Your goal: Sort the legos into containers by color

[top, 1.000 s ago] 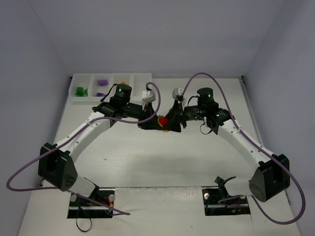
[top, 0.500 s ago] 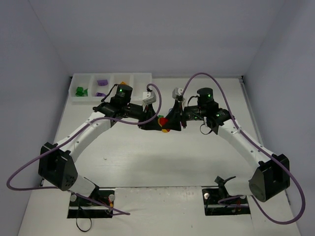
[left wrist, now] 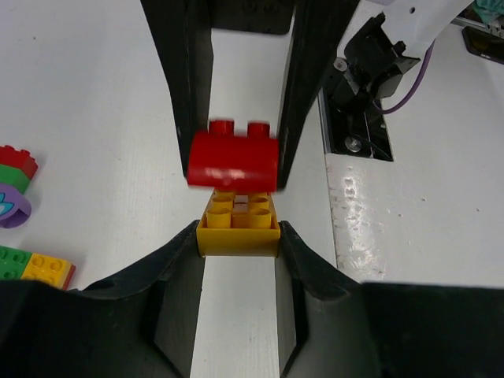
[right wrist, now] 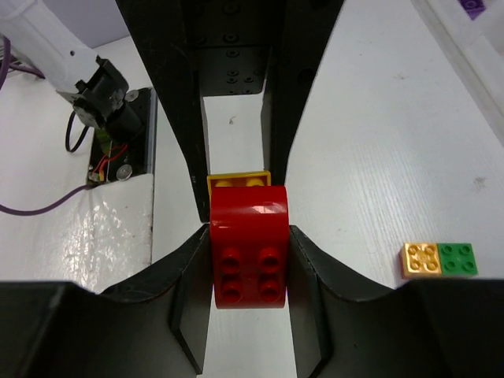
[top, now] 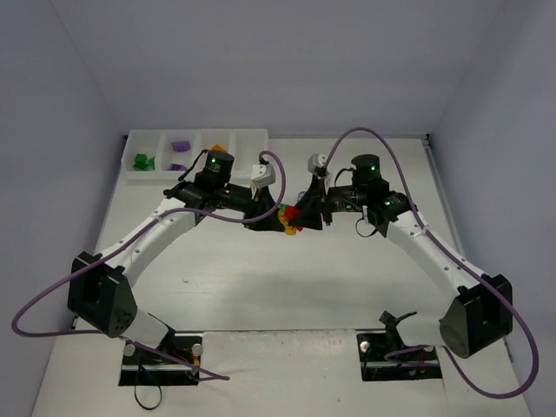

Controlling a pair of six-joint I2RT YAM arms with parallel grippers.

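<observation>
At the centre of the top view the two claws meet tip to tip. The right claw (right wrist: 249,236), looser a second ago, is now clenched on the red brick (right wrist: 248,260). The left claw (left wrist: 238,236) stays clamped on the yellow brick (left wrist: 238,228) just left of it, mid-worktop (top: 261,287), well apart from the tray (top: 252,139) at upper left.

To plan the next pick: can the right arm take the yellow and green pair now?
Probably not yet. The right gripper is shut on the red brick, so it is occupied. The yellow and green pair lies uncovered on the table nearby, likely reachable once that brick is released.
</observation>
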